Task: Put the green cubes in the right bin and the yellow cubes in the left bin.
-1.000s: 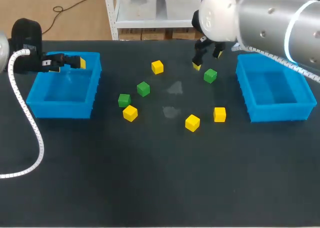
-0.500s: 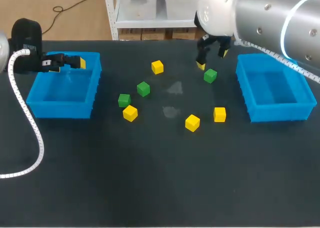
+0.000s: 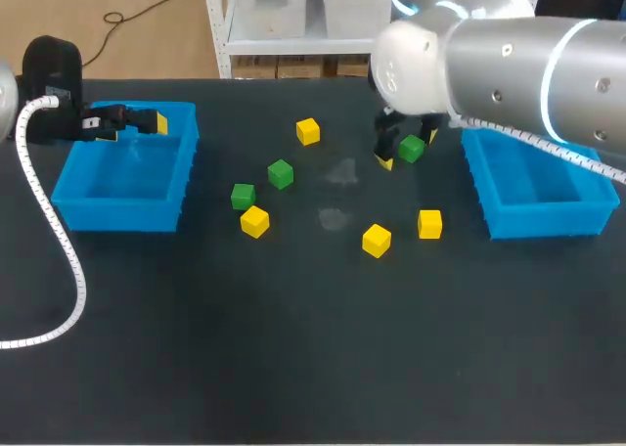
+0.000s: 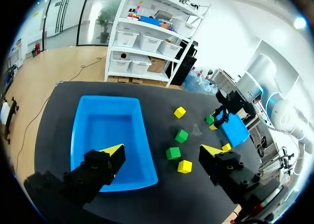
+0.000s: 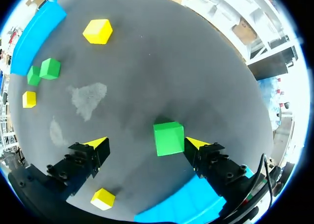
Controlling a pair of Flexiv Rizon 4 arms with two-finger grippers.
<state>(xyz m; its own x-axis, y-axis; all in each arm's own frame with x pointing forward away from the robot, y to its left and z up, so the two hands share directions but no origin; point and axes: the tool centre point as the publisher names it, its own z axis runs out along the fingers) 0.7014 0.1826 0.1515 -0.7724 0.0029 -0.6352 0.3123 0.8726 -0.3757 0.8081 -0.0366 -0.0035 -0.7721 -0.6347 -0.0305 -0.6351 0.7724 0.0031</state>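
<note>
A green cube (image 3: 412, 149) lies on the black table just left of the right blue bin (image 3: 536, 172). My right gripper (image 3: 406, 150) is down around it, open. In the right wrist view the green cube (image 5: 168, 138) lies between the yellow-tipped fingers, close to one and clear of the other, inside my right gripper (image 5: 147, 144). Two more green cubes (image 3: 281, 173) (image 3: 243, 196) and several yellow cubes, one at the back (image 3: 308, 131), are scattered mid-table. My left gripper (image 3: 147, 123) hangs open and empty over the left blue bin (image 3: 122, 177), also open in its own view (image 4: 162, 150).
Yellow cubes lie in front of the right gripper (image 3: 429, 224) (image 3: 377, 240) and near the left bin (image 3: 255, 221). The right arm's thick grey link spans above the right bin. A white cable (image 3: 49, 231) from the left arm runs across the table's left side.
My right gripper has come down and forward from behind the green cube, so its open fingers now stand on either side of it. The left arm has not moved.
</note>
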